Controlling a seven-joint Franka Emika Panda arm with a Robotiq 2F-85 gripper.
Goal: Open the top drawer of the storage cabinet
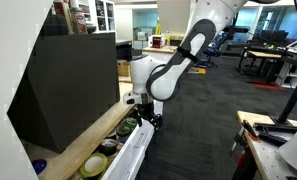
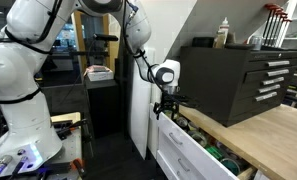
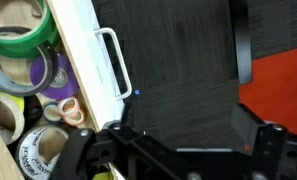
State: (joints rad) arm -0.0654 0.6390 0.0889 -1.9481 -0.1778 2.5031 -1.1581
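The white storage cabinet's top drawer (image 1: 131, 150) stands pulled out in both exterior views (image 2: 193, 152), with several tape rolls (image 3: 23, 60) inside. In the wrist view its white front (image 3: 86, 45) carries a white bar handle (image 3: 114, 58). My gripper (image 3: 173, 150) is open and empty, its fingers spread wide over the dark carpet just outside the drawer front, apart from the handle. In the exterior views the gripper (image 1: 143, 119) (image 2: 168, 108) hangs just above the front edge of the open drawer.
A wooden countertop (image 2: 273, 130) tops the cabinet and carries a black multi-drawer tool chest (image 2: 233, 80), which also shows as a dark box (image 1: 63, 85). Lower white drawers (image 2: 173, 165) are closed. A red patch (image 3: 278, 85) lies on the floor. Desks and chairs stand behind (image 1: 258, 50).
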